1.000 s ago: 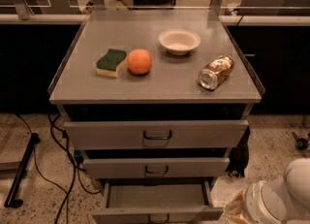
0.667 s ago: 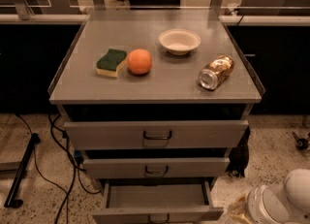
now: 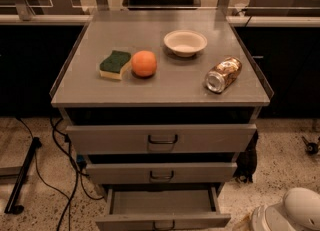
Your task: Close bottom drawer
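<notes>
Bottom drawer (image 3: 135, 221): lowest of three grey drawers, pulled out, at frame's bottom edge below middle drawer (image 3: 115, 173) and top drawer (image 3: 110, 138). Gripper (image 3: 294, 212): white robot part in lower right corner, right of bottom drawer, apart from it; open or closed cannot tell. On desk (image 3: 165, 87): one green-yellow sponge (image 3: 114, 64), one orange (image 3: 144, 63), one white bowl (image 3: 185, 42), one can (image 3: 223, 74) on its side, label unreadable.

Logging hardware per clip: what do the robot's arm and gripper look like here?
Only smooth, rounded white arm shells show in the lower right corner, with no cables or markings visible. The gripper is out of frame.
</notes>
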Motion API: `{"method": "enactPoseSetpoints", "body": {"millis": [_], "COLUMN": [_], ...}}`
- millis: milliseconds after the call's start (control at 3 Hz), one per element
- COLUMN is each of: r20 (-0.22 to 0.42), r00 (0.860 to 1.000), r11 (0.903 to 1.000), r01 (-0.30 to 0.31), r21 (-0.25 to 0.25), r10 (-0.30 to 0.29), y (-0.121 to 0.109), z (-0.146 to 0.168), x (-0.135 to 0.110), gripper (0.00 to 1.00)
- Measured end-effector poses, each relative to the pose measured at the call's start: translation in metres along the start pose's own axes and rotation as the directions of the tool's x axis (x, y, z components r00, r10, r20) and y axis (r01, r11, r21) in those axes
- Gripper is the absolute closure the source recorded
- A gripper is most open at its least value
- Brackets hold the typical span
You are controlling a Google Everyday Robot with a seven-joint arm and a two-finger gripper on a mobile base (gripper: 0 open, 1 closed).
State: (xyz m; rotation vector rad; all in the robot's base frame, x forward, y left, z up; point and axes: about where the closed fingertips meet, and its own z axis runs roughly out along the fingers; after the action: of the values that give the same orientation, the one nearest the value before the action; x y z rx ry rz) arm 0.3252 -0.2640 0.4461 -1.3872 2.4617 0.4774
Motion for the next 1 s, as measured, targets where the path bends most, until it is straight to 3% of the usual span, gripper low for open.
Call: {"method": "enactPoseSetpoints", "body": {"millis": [667, 1000], "r20": [0.003, 0.032], "r00": [1.000, 0.999], "r11": [1.0000, 1.0000], "r01": [-0.007, -0.001], "r21": [-0.005, -0.003], "r10": [0.007, 0.001], "y": [-0.006, -0.020], "z": [0.015, 0.052], "x": [0.009, 0.021], "gripper": [1.00, 1.00]}}
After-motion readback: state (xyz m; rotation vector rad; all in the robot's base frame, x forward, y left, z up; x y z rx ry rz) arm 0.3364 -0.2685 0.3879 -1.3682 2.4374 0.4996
